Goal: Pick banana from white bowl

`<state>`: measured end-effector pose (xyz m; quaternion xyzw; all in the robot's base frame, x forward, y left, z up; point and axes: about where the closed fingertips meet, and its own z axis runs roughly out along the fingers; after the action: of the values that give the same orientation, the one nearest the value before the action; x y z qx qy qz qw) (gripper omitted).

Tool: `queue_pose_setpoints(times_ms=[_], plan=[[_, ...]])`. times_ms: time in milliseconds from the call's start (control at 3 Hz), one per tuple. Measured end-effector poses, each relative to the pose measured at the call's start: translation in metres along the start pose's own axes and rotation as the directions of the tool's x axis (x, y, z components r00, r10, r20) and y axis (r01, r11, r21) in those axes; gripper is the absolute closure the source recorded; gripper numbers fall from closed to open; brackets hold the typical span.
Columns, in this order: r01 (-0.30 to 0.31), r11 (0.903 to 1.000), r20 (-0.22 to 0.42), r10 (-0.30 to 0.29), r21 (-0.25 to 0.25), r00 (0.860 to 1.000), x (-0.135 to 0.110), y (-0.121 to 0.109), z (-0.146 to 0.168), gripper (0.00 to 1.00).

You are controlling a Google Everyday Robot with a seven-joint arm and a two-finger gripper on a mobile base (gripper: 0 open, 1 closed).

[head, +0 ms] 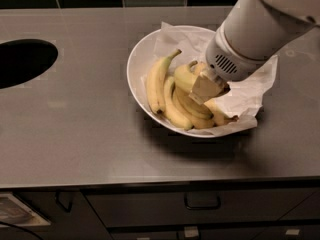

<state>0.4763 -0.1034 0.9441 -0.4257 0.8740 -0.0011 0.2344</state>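
Observation:
The white bowl stands on the grey counter, lined on its right side with crumpled white paper. Several yellow bananas lie in it: one long banana at the left, others bunched in the middle. My gripper reaches down from the upper right into the bowl. Its tip sits at the top of the middle bananas, against one banana whose stem points up beside it. The white wrist hides the bowl's right part.
The grey counter runs across the view. A dark round opening is set in it at the left. Dark tiles line the back wall. Drawers with handles sit under the front edge.

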Motion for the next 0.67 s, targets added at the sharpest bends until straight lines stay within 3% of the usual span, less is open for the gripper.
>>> queue_pose_setpoints(times_ms=[667], plan=[[0.029, 0.9983, 0.116, -0.035, 0.051, 0.993, 0.001, -0.016, -0.052, 1.0]])
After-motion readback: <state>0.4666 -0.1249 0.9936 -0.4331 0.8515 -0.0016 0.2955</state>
